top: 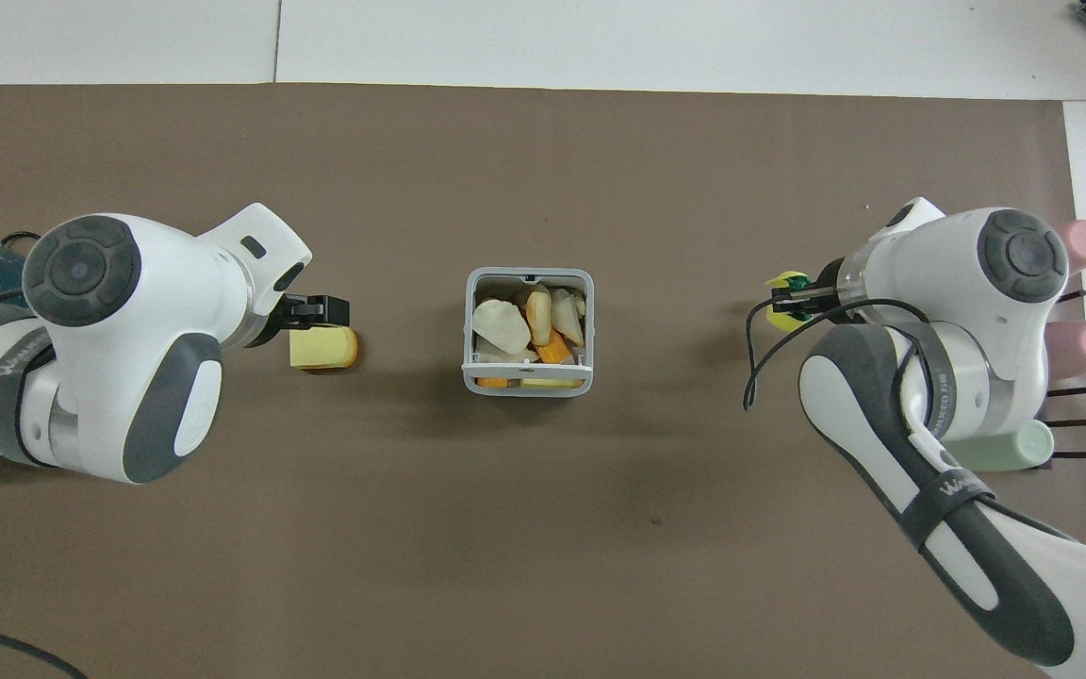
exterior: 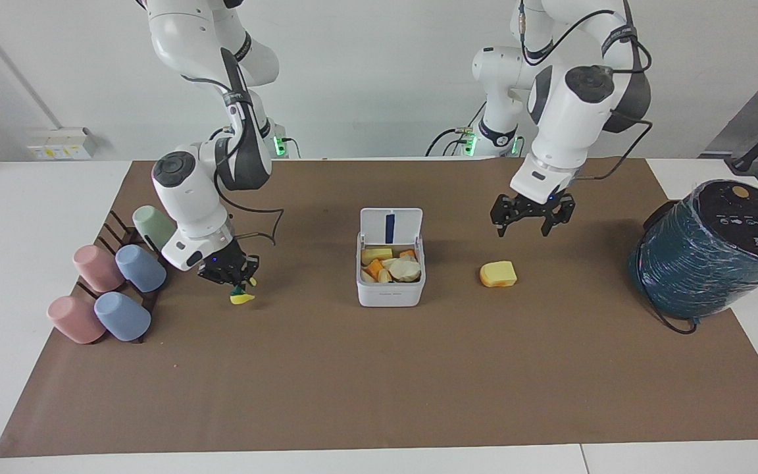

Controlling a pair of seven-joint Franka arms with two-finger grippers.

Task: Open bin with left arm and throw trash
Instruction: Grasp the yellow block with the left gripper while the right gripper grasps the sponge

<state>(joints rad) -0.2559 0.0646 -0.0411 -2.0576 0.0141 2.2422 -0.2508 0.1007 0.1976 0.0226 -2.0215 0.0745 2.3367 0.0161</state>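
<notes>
Facing view: the bin (exterior: 391,280) is sitting mid-table on the brown mat (exterior: 379,382), its lid (exterior: 391,227) standing open toward the robots and scraps already filling it nearly to the rim. A yellow foam chunk (exterior: 498,274) is lying on the mat beside the bin, toward the left arm's end. The left gripper (exterior: 531,220) is hanging over the mat just by that chunk, not touching it, its fingers spread apart. On the bin's other flank, the right gripper (exterior: 229,273) is pinching a yellow-and-green sponge (exterior: 241,297) by its top, the sponge dangling just above the mat beside a rack of pastel cups (exterior: 116,283). A dark teal cylinder (exterior: 708,250) is standing at the left arm's end.

Risks, as I judge them: the thin pinch may let the sponge slip free in transit; the crowded bin may let new scraps spill over; either gripper may knock the upright lid shut.
</notes>
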